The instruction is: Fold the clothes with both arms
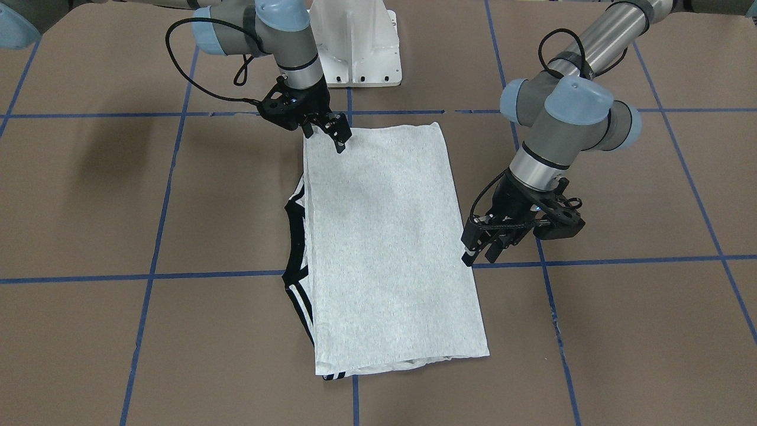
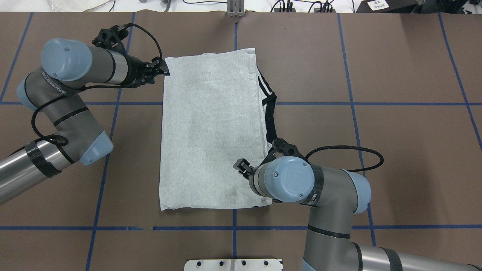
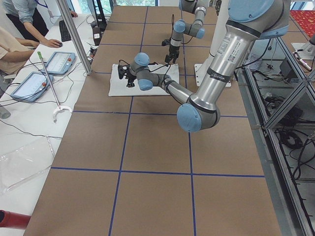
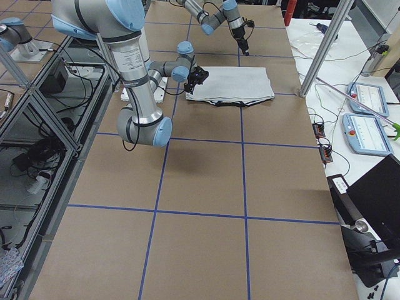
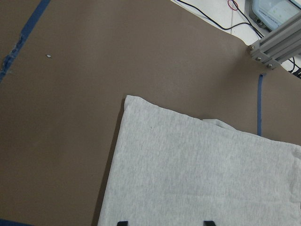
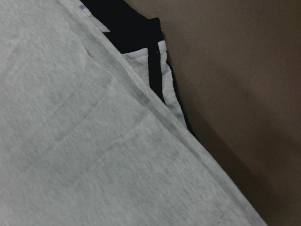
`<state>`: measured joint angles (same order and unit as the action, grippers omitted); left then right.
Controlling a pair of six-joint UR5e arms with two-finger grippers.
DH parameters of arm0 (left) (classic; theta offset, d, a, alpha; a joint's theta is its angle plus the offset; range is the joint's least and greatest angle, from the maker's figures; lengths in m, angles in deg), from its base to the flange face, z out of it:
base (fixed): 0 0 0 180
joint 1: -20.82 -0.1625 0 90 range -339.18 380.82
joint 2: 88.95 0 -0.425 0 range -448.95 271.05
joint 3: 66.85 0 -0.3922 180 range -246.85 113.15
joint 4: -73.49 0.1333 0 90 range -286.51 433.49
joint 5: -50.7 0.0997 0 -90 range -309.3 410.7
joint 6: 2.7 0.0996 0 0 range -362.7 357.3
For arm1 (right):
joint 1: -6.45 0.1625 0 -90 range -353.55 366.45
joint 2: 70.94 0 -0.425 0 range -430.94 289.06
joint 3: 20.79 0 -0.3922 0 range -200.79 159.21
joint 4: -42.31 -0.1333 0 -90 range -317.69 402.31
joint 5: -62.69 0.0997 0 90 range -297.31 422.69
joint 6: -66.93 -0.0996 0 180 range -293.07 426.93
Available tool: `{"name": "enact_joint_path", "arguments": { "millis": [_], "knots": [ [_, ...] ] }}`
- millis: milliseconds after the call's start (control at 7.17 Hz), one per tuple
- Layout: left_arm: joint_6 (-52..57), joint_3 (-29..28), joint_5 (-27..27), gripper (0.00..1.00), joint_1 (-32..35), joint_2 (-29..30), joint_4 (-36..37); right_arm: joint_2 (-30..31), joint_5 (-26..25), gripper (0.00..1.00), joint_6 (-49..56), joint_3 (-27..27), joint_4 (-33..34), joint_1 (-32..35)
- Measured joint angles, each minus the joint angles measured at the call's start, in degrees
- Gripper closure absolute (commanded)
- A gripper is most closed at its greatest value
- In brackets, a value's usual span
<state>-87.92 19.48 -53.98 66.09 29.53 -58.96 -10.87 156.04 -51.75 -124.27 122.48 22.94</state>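
The grey T-shirt (image 1: 384, 236) lies flat on the brown table, folded into a long rectangle with the print hidden. Its black collar and striped trim (image 2: 268, 99) stick out along the edge on my right. It also shows in the overhead view (image 2: 211, 128). My left gripper (image 1: 484, 255) is open and empty, hovering at the shirt's far left corner (image 2: 162, 70). Its fingertips (image 5: 122, 222) are well above the cloth (image 5: 202, 174). My right gripper (image 1: 331, 133) looks open, just above the near right corner (image 2: 241, 166). The right wrist view shows cloth (image 6: 70, 141) and trim (image 6: 162, 70) close up.
The white pedestal base (image 1: 355, 47) stands at the robot's edge of the table. Blue tape lines (image 2: 301, 103) grid the brown surface. An aluminium post (image 5: 273, 44) stands beyond the far edge. Operators and tablets (image 3: 44, 69) are on a side bench.
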Motion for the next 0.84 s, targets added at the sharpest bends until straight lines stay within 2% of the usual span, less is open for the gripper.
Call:
{"name": "enact_joint_path", "arguments": {
  "millis": [837],
  "knots": [
    [-0.03,1.14,0.06,0.38,0.0,-0.84,0.08,1.5,-0.02,0.03,-0.74,1.56,-0.11,-1.36]
  ]
}}
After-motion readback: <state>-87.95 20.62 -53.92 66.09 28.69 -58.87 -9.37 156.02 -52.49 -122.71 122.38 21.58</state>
